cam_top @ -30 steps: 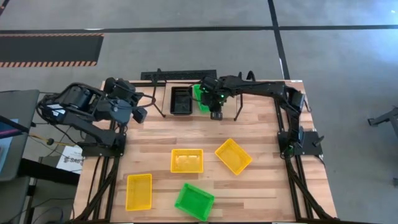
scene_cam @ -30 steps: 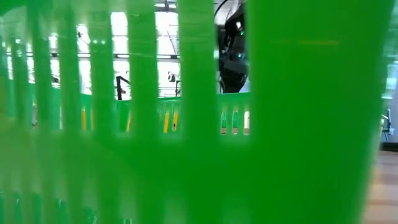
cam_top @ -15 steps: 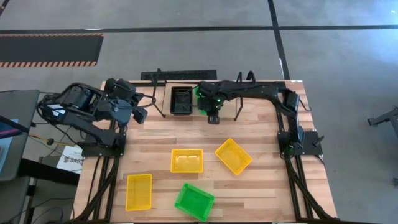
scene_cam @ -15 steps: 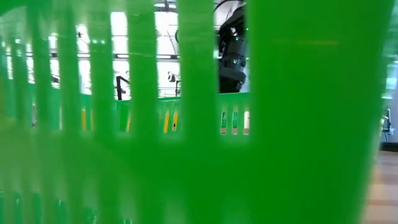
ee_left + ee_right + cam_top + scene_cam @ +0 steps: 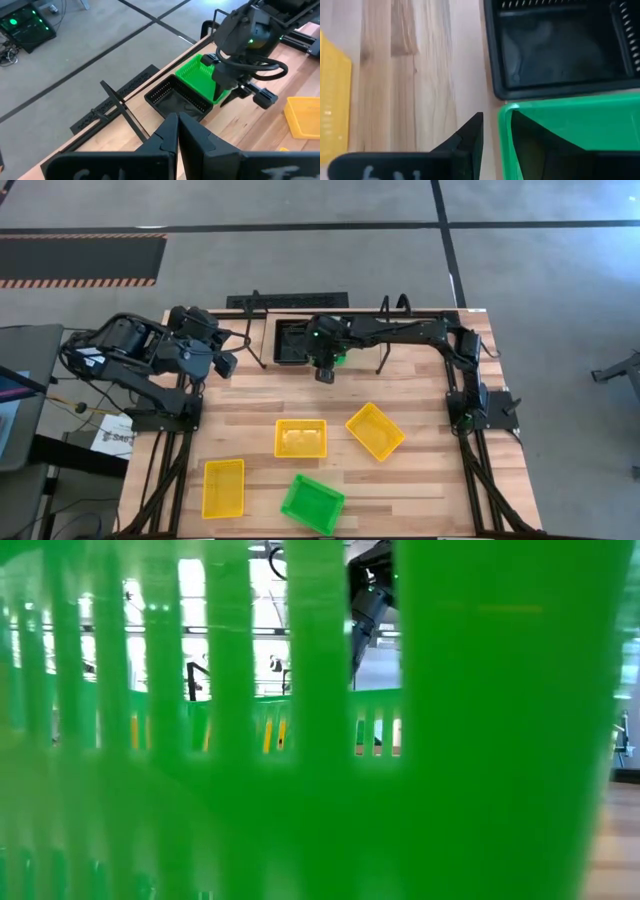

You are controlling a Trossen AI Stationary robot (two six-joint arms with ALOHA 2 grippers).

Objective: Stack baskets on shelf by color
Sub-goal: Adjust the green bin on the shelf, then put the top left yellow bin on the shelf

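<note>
The high view looks straight down on the whole desk (image 5: 400,490) and the floor around it. The low view sits at desk height, almost wholly blocked by a green basket (image 5: 480,740) pressed close to the lens, probably the one at the near edge. The right wrist view looks closely at the black and green baskets by the far edge; the left one sees them from a distance.
</note>
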